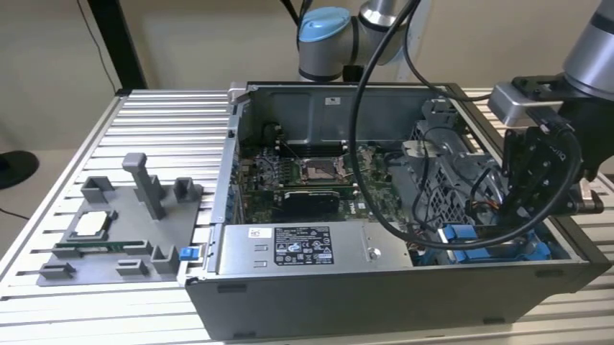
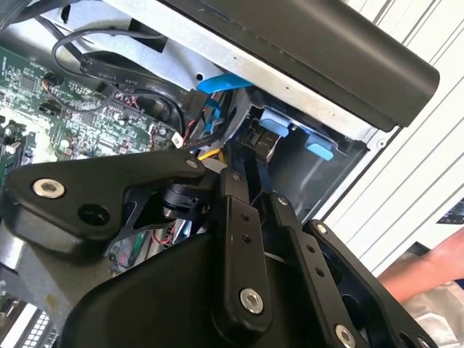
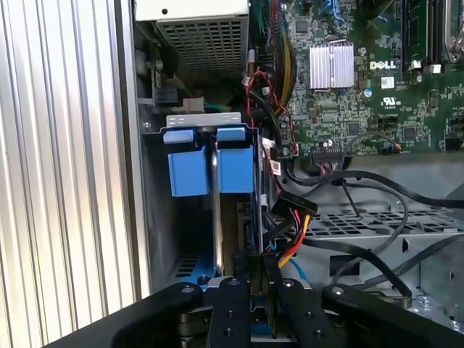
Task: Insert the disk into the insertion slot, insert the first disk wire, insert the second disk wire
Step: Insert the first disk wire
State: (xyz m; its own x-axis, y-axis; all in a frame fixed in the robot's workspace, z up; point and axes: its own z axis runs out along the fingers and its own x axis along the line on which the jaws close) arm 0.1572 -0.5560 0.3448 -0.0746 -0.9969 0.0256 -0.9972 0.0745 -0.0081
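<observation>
Ribbed metal worktop, open computer case on it. Disk apparently seated in insertion slot, lower right of exterior view. Pincer nearly closed, seemingly pinching black disk wire there; wiring not done.

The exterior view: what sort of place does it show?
Probably a robotics lab workbench: an open computer case sits on a ribbed metal table, and a robot arm hangs over it.
</observation>
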